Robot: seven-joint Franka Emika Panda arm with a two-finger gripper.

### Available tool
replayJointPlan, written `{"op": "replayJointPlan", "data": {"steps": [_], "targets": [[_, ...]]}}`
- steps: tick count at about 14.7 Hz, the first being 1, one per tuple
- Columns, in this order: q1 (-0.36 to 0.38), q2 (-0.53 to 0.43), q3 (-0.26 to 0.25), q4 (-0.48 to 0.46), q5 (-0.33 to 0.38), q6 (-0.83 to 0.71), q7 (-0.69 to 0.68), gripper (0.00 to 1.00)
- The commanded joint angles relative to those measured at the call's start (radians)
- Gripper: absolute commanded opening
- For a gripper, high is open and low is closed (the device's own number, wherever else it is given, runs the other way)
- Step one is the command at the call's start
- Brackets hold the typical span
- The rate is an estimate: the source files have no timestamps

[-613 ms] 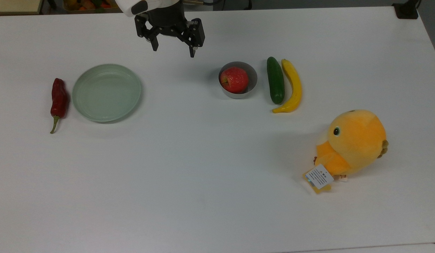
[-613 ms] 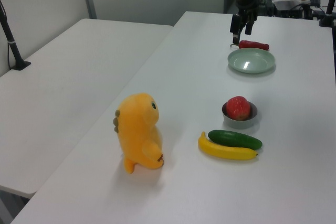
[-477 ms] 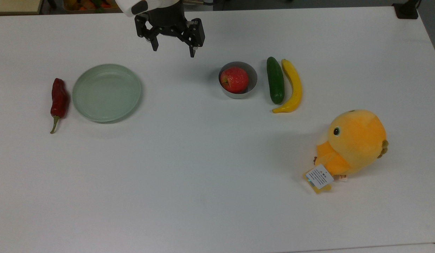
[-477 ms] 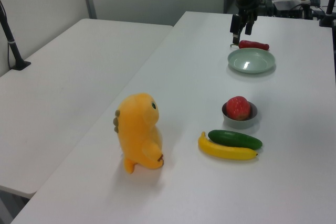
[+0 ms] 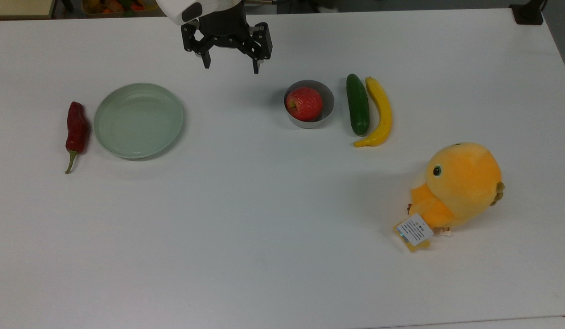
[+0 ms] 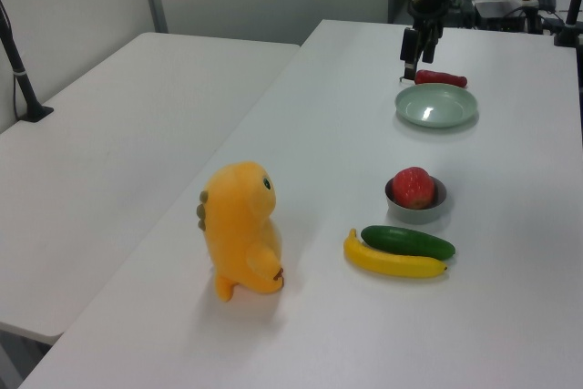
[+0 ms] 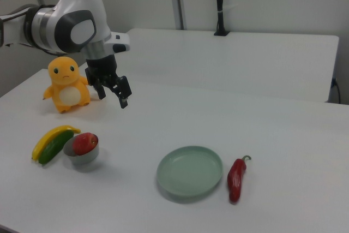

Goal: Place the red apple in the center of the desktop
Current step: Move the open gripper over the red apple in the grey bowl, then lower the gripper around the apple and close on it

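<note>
The two black fingers (image 5: 207,61) of the robot's gripper (image 5: 231,64) stand spread apart, with nothing between them. The gripper hangs in the air above the large plain white desktop (image 5: 264,205), near the far edge in the top view, between the pale green round plate (image 5: 139,120) and the small grey metal bowl (image 5: 309,110). In the right view the gripper (image 7: 113,96) points downward from the white arm (image 7: 71,23), well clear of the surface.

The round red apple with pale speckles (image 5: 304,103) sits inside the grey bowl, its stem dimple facing the top view's left. In the left view the apple (image 6: 414,188) rises above the bowl's rim (image 6: 435,208). The bowl stands to the top view's right of the desktop's middle and toward its far side.

Just beside the bowl, on the top view's right, lies a dark green cucumber (image 5: 357,110), and a curved yellow banana (image 5: 380,113) lies alongside it, touching or nearly so. A long dark-red chili pepper with a green stem (image 5: 76,132) lies just beside the plate on the top view's left. A round orange plush toy with a white paper tag (image 5: 457,189) stands nearer the front, toward the top view's right, well apart from the fruit.
</note>
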Motion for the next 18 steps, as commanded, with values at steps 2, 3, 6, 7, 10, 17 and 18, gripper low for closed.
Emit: {"op": "replayJointPlan", "data": {"steps": [2,3,6,7,10,17,18], "targets": [[0.044,0.018,-0.001,-0.011,-0.005,0.011,0.012,1.00],[0.055,0.031,-0.001,-0.008,-0.005,0.017,0.029,1.00],[0.107,0.074,0.005,-0.014,-0.005,0.059,0.089,1.00],[0.120,0.084,0.012,-0.016,-0.005,0.060,0.104,1.00],[0.127,0.099,0.072,-0.032,-0.006,0.055,0.114,1.00],[0.195,0.194,0.126,-0.049,-0.103,0.057,-0.033,1.00],[0.195,0.200,0.126,-0.048,-0.106,0.057,-0.070,1.00]]}}
